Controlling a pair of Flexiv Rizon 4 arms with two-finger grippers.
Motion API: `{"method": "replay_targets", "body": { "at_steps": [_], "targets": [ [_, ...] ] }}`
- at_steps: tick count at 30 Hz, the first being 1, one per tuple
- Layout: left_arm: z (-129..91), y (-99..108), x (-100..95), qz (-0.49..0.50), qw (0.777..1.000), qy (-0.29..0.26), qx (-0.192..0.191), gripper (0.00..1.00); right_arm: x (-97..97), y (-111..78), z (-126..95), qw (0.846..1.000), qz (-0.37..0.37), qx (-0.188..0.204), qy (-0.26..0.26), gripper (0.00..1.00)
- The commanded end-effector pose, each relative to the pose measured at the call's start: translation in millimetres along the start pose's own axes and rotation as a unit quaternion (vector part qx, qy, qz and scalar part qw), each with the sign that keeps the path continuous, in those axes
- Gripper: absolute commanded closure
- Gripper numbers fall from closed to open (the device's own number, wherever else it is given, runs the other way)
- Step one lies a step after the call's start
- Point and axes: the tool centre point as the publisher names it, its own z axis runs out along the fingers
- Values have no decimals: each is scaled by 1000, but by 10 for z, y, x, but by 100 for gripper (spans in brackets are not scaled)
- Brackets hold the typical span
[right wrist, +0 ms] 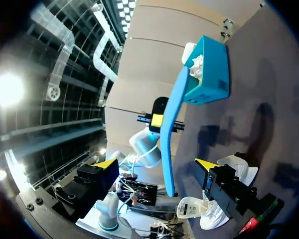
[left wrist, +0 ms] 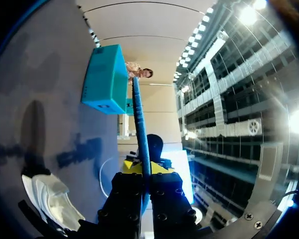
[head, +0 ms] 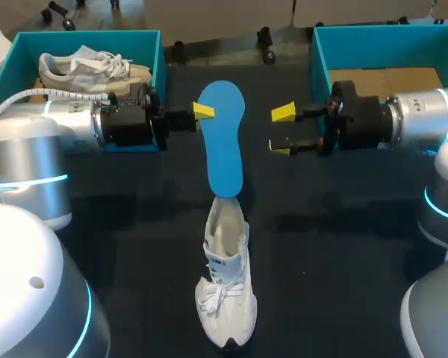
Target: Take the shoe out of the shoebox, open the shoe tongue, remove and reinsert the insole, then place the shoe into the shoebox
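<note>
Blue insole held up over the white shoe, middle of the picture.
The left gripper reaches in flat from the left and pinches the insole's edge. The right gripper lies flat on the right, its fingers wide apart and touching nothing. Only the left wrist view shows the insole edge-on, squeezed between the fingers. The right wrist view shows its curved side between the spread fingers.
</note>
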Motion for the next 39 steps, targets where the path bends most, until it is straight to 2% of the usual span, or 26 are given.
{"method": "replay_targets", "body": {
  "at_steps": [1,5,10,15,18,19,21,22,24,25,27,28,29,30,31,39],
  "targets": [
    [-40,-55,44,84,996,37,5,100,-10,9,27,1000,0,0,0,0],
    [-120,-65,107,181,981,64,6,100,-10,9,27,1000,0,0,0,0],
    [-164,-102,94,301,951,72,5,100,-10,9,27,1000,0,0,0,0],
    [-136,-110,90,412,908,68,20,100,-10,9,27,1000,0,0,0,0],
    [-129,-121,120,494,867,63,39,100,-10,9,27,1000,0,0,0,0],
    [-128,-112,147,530,844,68,46,100,-10,9,27,1000,0,0,0,0],
    [-137,-92,215,571,815,84,51,100,-10,9,27,1000,0,0,0,0],
    [-144,-78,246,614,782,94,58,100,-10,9,27,1000,0,0,0,0],
    [-168,-46,307,646,754,108,45,100,-10,9,27,1000,0,0,0,0],
    [-176,-43,334,688,715,113,50,100,-10,9,27,1000,0,0,0,0],
    [-197,-42,366,724,678,121,40,100,-10,9,27,1000,0,0,0,0],
    [-215,-41,386,756,642,118,41,100,-10,9,27,1000,0,0,0,0],
    [-218,-59,374,803,585,104,50,100,-10,9,27,1000,0,0,0,0],
    [-217,-93,369,843,526,83,72,100,-10,9,27,1000,0,0,0,0],
    [-218,-127,386,866,485,54,105,100,-10,9,27,1000,0,0,0,0],
    [-218,-127,386,866,485,54,105,100,-10,9,27,1000,0,0,0,0]
  ]
}}
